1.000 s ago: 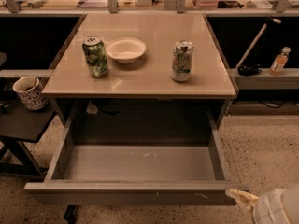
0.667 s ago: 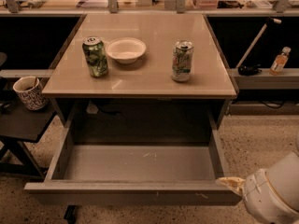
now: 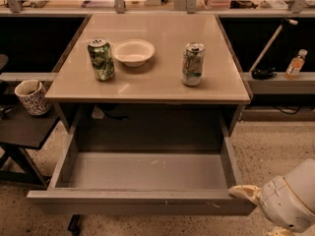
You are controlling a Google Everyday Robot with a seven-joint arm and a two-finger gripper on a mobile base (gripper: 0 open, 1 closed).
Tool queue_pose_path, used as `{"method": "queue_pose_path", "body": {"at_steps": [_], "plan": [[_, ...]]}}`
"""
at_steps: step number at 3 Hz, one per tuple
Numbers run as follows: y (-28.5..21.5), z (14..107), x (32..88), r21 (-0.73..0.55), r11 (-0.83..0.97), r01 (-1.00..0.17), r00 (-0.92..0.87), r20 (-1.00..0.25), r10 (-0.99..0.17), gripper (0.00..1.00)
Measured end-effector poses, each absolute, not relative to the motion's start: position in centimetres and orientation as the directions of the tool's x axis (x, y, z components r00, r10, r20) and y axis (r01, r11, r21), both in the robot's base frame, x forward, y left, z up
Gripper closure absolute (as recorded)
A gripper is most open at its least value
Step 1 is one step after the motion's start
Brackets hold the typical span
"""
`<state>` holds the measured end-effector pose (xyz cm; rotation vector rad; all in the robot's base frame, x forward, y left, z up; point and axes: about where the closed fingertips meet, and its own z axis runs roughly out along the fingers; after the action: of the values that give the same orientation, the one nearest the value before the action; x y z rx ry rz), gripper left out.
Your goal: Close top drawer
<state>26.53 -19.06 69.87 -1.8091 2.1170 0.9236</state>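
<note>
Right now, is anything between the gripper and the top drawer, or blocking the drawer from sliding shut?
Nothing visible. The gripper is at the front right corner of the top drawer, nothing between them. The drawer floor is bare; the cans and bowl stand on the tabletop above, out of its path.

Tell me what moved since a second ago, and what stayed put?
The gripper moved down and slightly left, close to the right end of the top drawer front. No grabbing or letting go shows. The top drawer is just as far open as before, and the green can, white bowl, pale can and mug have not moved.
</note>
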Motion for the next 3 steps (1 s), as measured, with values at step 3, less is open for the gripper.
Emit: {"method": "queue_pose_path", "body": {"at_steps": [3], "plan": [[-20.9, 68.5, 26.9, 0.353, 0.089, -0.931, -0.282, -0.545, -0.79, 0.0]]}}
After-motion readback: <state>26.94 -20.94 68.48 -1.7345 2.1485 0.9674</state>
